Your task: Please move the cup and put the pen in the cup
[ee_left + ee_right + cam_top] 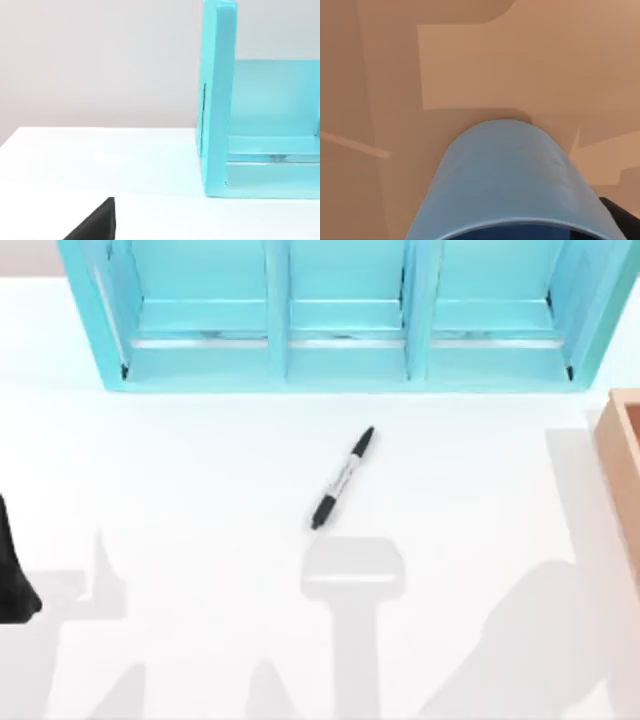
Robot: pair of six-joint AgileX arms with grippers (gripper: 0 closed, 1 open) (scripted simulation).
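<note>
Sitting close under the right wrist camera, the cup rests inside a brown box at three o'clock on the worktop, presumably being reached for lifting out. Whether the right hand grips it, I cannot tell. Centre-worktop lies the pen, cap toward one o'clock, waiting below the turquoise shelf. At nine o'clock the left arm sits parked, hand state unclear.

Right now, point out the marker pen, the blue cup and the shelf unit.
Slim black marker pen with grey barrel (341, 479), top view, mid-barrel.
Small blue plastic cup (505, 175), right wrist view, outer wall.
Turquoise three-bay shelf unit (345, 365), top view, front lower edge.
</note>
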